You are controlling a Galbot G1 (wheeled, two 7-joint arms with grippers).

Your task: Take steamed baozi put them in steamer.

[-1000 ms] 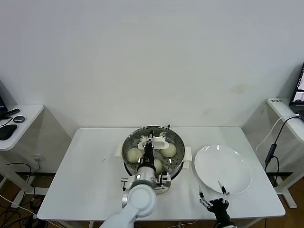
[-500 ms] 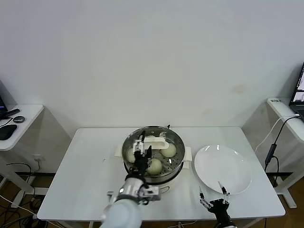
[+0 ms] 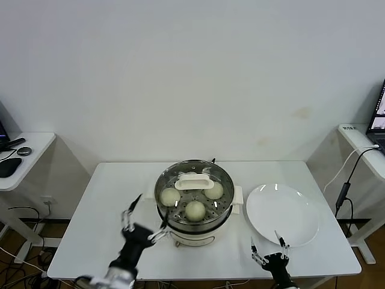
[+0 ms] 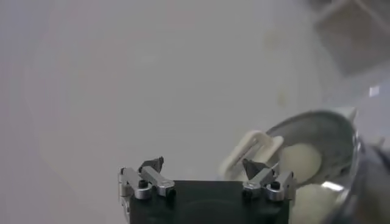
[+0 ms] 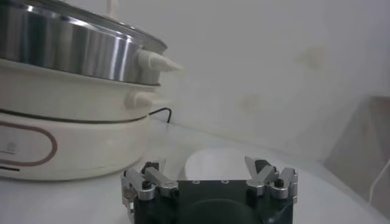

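The steamer [image 3: 225,208], a shiny steel pot on a cream base, stands mid-table. Three steamed baozi lie on its perforated tray: one at the left [image 3: 170,196], one at the right [image 3: 213,189], one at the front [image 3: 195,210]. A white handle [image 3: 194,180] sits on the glass lid over them. My left gripper [image 3: 151,209] hangs open and empty just front-left of the pot. Its wrist view shows the open gripper [image 4: 204,165], a baozi [image 4: 300,163] and the pot rim [image 4: 341,122]. My right gripper [image 3: 264,238] waits open near the front edge, below the plate; in its own view the gripper [image 5: 207,167] faces the plate, with the steamer's wall [image 5: 73,42] off to the left.
An empty white plate [image 3: 283,214] lies right of the steamer and shows as a pale disc [image 5: 225,164] in the right wrist view. A black cord [image 5: 159,113] runs behind the pot's base. Side tables stand at far left [image 3: 27,153] and far right [image 3: 364,144].
My left gripper opened over the steamer, let go of the glass lid's white handle, and drew back down to the pot's front-left. The right arm has not moved.
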